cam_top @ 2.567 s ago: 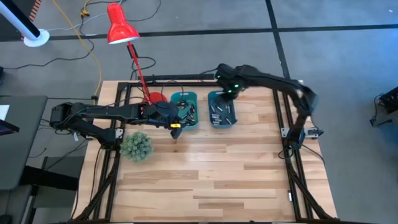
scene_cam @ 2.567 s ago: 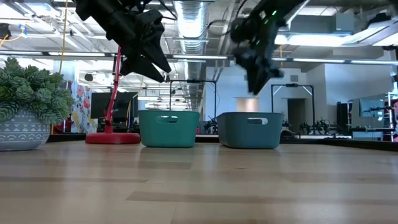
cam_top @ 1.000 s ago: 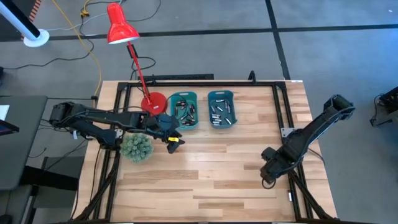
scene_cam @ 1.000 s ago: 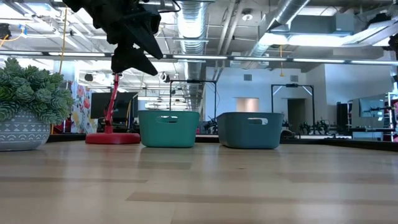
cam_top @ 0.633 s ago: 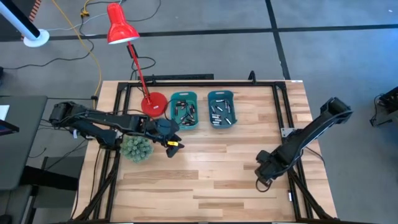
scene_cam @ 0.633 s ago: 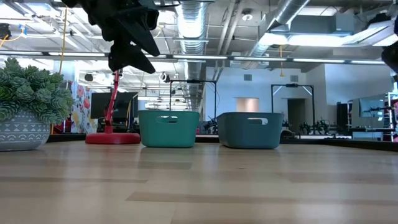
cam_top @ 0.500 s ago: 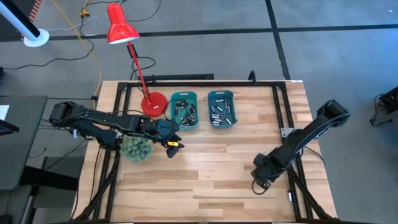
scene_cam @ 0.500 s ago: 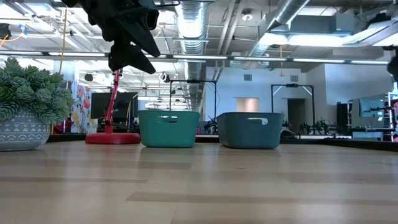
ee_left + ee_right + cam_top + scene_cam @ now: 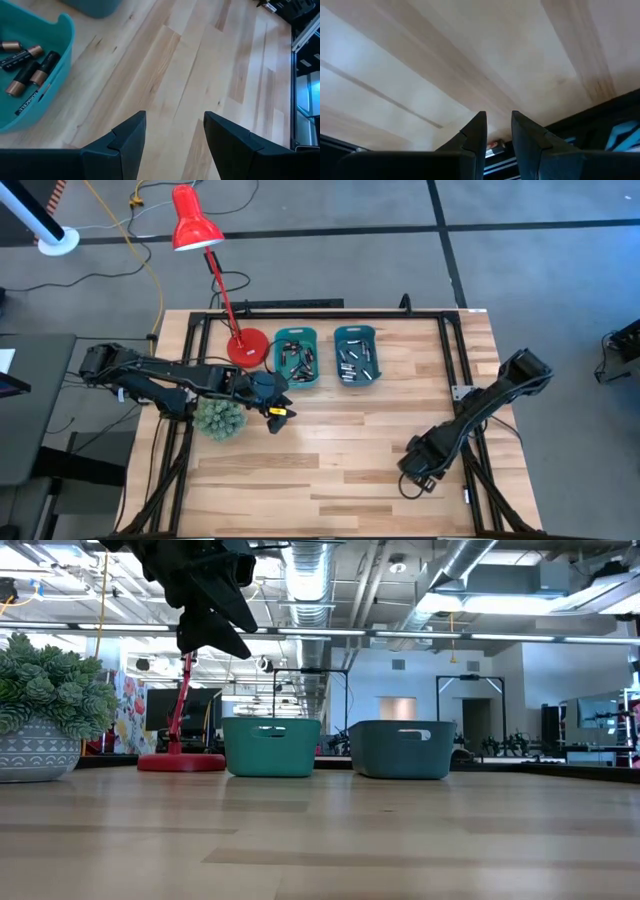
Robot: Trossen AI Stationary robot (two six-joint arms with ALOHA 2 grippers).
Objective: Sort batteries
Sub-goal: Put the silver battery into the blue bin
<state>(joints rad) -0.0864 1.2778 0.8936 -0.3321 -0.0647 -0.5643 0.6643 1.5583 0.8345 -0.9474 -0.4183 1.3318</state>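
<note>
Small batteries (image 9: pixel 297 361) lie in a teal bin (image 9: pixel 296 334) at the table's far middle. More batteries (image 9: pixel 356 363) lie in a darker bin (image 9: pixel 356 332) beside it on the right. My left gripper (image 9: pixel 278 417) hovers open over bare wood just near of the teal bin (image 9: pixel 64 60), whose batteries (image 9: pixel 30 70) show in the left wrist view; nothing is between the fingers (image 9: pixel 127 135). My right gripper (image 9: pixel 408 472) hangs low over the wood near the table's right near part. Its fingers (image 9: pixel 477 127) stand a narrow gap apart with nothing between them.
A red desk lamp (image 9: pixel 246 345) stands left of the bins. A green spiky plant in a pot (image 9: pixel 219 416) sits right beside my left arm. Black frame rails (image 9: pixel 456 380) run along the table's sides. Bare wood (image 9: pixel 330 440) spreads across the middle and near part.
My right gripper has moved down and toward the table's near edge, drifting a little right, with its wrist rolling. It has gone out of the low view. The batteries and bins have stayed where they were.
</note>
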